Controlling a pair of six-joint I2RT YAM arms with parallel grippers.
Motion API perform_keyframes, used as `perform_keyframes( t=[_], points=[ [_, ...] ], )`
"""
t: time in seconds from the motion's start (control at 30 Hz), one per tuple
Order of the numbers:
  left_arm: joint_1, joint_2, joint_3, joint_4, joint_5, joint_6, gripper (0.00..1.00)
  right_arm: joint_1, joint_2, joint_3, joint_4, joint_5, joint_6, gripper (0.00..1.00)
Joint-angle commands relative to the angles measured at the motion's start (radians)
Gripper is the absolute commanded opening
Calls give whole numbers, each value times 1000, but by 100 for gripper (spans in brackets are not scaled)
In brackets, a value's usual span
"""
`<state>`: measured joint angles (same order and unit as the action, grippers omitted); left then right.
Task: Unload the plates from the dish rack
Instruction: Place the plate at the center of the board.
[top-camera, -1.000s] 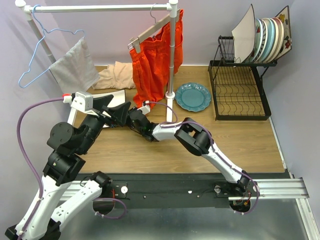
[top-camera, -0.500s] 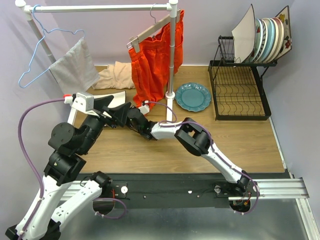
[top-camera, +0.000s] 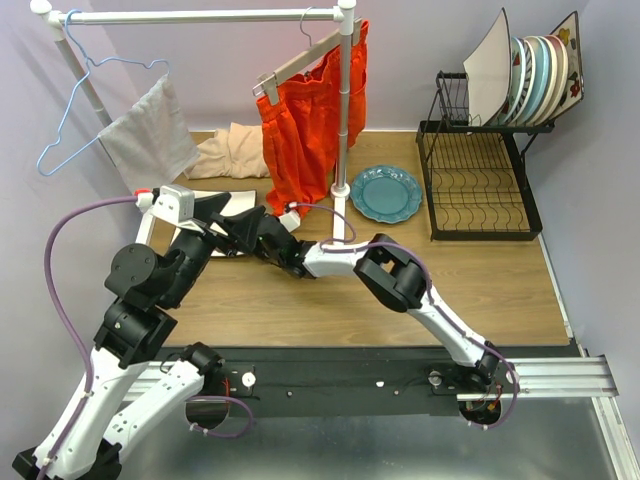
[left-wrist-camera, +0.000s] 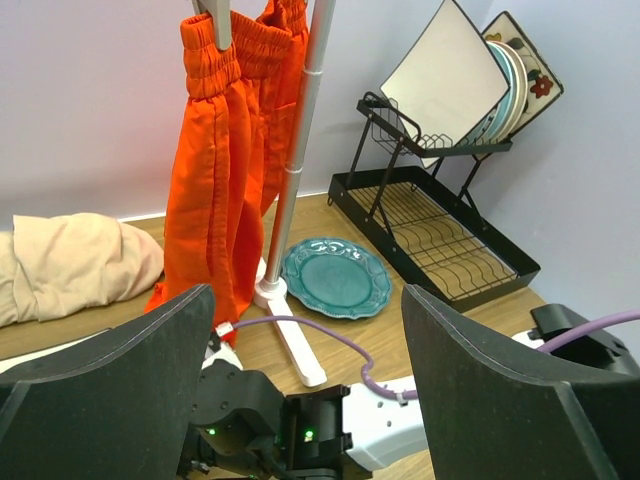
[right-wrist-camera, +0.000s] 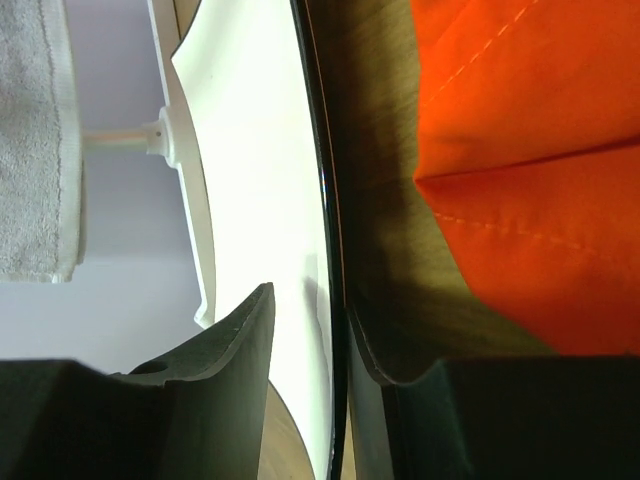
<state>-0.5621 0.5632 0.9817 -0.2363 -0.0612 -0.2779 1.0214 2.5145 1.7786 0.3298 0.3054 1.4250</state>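
The black wire dish rack (top-camera: 478, 185) stands at the back right, with several plates (top-camera: 535, 80) upright in its upper shelf. A teal plate (top-camera: 386, 193) lies flat on the table beside it. A square white plate (top-camera: 236, 195) rests at the left of the table. My right gripper (right-wrist-camera: 305, 340) is open astride that plate's (right-wrist-camera: 260, 180) rim, with a gap showing beside one finger. My left gripper (left-wrist-camera: 305, 400) hangs open high above the right wrist (left-wrist-camera: 400, 435), holding nothing. From there I also see the teal plate (left-wrist-camera: 335, 277) and the rack (left-wrist-camera: 440, 235).
A white clothes rail (top-camera: 345, 110) stands mid-table with orange shorts (top-camera: 305, 120) hanging over the table. A grey cloth (top-camera: 150, 135) and a blue hanger (top-camera: 75, 110) hang at the left. A beige garment (top-camera: 232, 148) lies at the back.
The right gripper's jaws have spread apart around the white plate's rim. The left arm has barely moved.
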Motion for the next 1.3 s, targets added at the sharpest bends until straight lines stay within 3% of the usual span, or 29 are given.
perform_keyframes(
  t=[0.0, 0.77, 0.93, 1.27],
  points=[
    [7, -8, -15, 29, -23, -4, 84, 8, -108, -47, -20, 1, -18, 42],
    [7, -14, -43, 51, -15, -9, 85, 13, -171, -142, -150, 17, -40, 41],
    [7, -9, -40, 52, -8, -6, 84, 17, -146, -111, -152, 8, -43, 31],
    [7, -11, -37, 45, -20, 6, 85, 17, -43, 24, -152, -29, -37, 23]
  ],
)
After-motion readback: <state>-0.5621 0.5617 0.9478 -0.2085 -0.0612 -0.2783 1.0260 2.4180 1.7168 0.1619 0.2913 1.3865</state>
